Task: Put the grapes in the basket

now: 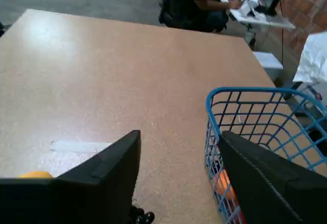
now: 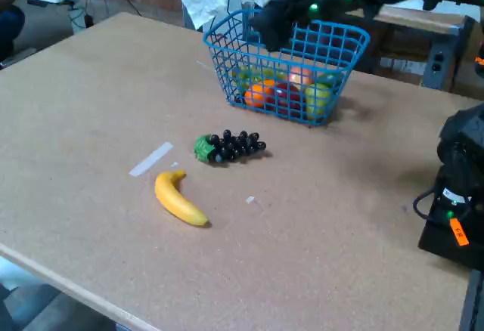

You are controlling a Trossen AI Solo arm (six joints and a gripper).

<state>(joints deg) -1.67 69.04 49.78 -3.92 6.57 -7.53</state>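
Note:
The grapes (image 2: 233, 146) lie on the table in front of the basket, their green leaf (image 2: 203, 148) pointing left. In the wrist view only a few black grapes (image 1: 141, 217) peek out at the bottom edge, under the left finger. The blue wire basket (image 2: 344, 47) stands at the back of the table with several toy fruits inside; its rim (image 1: 245, 90) shows at the right of the wrist view. My gripper (image 1: 180, 137) is open and holds nothing. It hangs high over the basket's left side, seen as a dark gripper (image 2: 271, 23) in the fixed view, well above the grapes.
A yellow banana (image 2: 180, 199) lies near the front of the table, left of the grapes, beside a strip of tape (image 2: 150, 159). A black device (image 2: 457, 187) sits at the table's right edge. A seated person (image 1: 196, 1) is beyond the far edge.

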